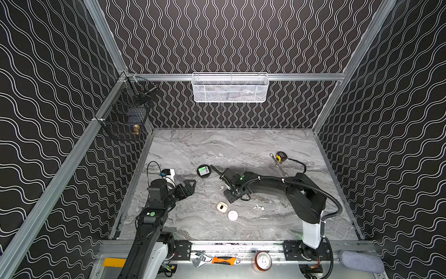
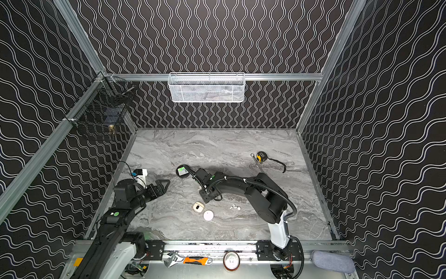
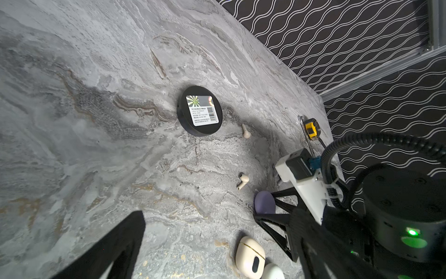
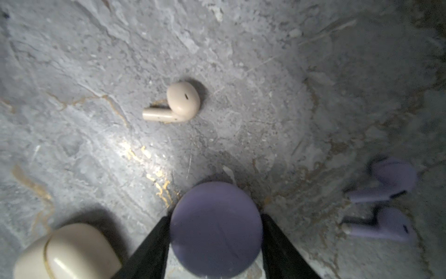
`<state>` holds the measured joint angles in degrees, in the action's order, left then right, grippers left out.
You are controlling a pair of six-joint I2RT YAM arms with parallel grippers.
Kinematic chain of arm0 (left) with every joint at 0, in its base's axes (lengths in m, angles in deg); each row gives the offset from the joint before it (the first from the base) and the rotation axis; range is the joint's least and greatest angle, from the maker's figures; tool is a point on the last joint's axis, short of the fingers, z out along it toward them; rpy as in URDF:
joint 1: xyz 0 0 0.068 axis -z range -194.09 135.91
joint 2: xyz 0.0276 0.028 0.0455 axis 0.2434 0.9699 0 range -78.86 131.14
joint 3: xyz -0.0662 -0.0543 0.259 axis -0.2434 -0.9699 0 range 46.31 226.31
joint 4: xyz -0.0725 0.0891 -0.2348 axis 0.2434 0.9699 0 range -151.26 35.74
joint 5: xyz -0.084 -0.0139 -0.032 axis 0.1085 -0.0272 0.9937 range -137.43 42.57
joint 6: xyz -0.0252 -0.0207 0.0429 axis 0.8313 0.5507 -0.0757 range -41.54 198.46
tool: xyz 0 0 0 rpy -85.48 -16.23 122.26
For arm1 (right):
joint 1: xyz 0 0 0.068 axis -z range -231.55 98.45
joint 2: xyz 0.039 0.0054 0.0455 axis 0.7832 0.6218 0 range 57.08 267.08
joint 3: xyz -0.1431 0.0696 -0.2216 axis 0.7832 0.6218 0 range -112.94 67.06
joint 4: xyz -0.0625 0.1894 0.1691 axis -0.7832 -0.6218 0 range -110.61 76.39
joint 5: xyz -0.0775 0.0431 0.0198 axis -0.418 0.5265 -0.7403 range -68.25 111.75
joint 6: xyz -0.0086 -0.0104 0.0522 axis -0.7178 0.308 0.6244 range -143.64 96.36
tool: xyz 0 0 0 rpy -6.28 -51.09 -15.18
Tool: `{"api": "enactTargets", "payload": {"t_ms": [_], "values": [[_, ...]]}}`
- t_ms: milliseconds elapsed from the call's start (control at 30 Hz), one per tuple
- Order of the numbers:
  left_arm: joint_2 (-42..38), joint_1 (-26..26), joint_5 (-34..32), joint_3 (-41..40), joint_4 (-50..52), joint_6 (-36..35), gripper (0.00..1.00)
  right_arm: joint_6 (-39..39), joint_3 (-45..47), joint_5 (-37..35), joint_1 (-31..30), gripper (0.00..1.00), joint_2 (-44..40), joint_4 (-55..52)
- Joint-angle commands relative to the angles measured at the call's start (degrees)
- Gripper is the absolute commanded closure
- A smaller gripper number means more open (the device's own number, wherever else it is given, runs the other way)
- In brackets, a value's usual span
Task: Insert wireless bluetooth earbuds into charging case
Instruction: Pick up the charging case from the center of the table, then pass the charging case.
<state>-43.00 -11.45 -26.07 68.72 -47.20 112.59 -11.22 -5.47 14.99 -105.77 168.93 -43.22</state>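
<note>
Looking across the grey marbled surface, I see the right gripper low over its middle. Its two black fingers press against opposite sides of the round lilac case, so it is grasping that case. Whether the case rests on the surface I cannot tell.

Two lilac earbuds lie side by side near the case, apart from it and hidden under the arm in both top views. A cream earbud lies loose on its side a little beyond the case. A second cream earbud lies farther off, just beside a black round tin.

The tin carries a white label with a green-and-yellow starburst picture and a barcode down one edge. Its bold line seems to end in "5Meter" (the finer print is too small for me).

Nearer than the right gripper sit the cream case and, just beside it, the round white case. The white earbuds lie together to their right. A yellow-and-black tape measure lies at the far right, its writing unreadable. On the left, the left gripper hangs with its jaws spread wide, grasping nothing.
</note>
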Motion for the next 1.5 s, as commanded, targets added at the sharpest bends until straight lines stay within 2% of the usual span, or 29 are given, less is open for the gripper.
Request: {"api": "enactTargets", "payload": {"t_ms": [0,233,367,533,700,833,933,1033,1200,1333,1467], "values": [[0.34,-0.08,2.04,-0.18,-2.17,0.02,0.03,0.31,0.96,0.41,0.02,0.41,0.2,-0.46],[1.87,-0.08,4.62,-0.65,-4.22,0.4,0.05,0.23,1.32,-0.11,-0.23,0.48,-0.12,-0.01],[3.35,-0.01,6.59,-1.16,-6.77,0.92,0.11,0.19,1.84,-0.18,-0.23,0.54,-0.88,0.75],[5.11,-0.07,8.82,1.03,-7.03,1.09,0.13,-0.42,3.16,-1.8,-0.58,0.57,-7.04,2.47],[7.95,-0.05,15.24,6.49,-6.05,1.16,0.18,-0.18,3.61,-8.0,-3.04,0.59,-17.08,4.66],[6.71,-0.01,18.87,11.15,-4.42,2.0,0.24,-1.53,4.06,-15.82,-8.82,0.58,-24.12,9.61],[6.63,0.0,22.94,15.33,-4.11,3.09,0.28,-2.53,5.67,-19.79,-13.17,0.61,-28.06,15.55],[6.9,0.0,25.47,20.79,1.34,0.13,0.3,-10.57,10.69,-19.87,-17.2,0.62,-32.35,27.22],[4.56,0.0,23.74,27.71,12.4,-6.47,0.32,-23.62,17.49,-22.58,-20.71,0.65,-36.89,39.69],[2.8,0.0,26.49,29.46,14.22,-7.61,0.36,-30.78,22.43,-22.95,-21.39,0.67,-39.87,49.82],[0.95,0.0,28.96,29.95,15.25,-8.46,0.38,-35.8,23.23,-24.81,-23.01,0.66,-41.57,53.99]]}}
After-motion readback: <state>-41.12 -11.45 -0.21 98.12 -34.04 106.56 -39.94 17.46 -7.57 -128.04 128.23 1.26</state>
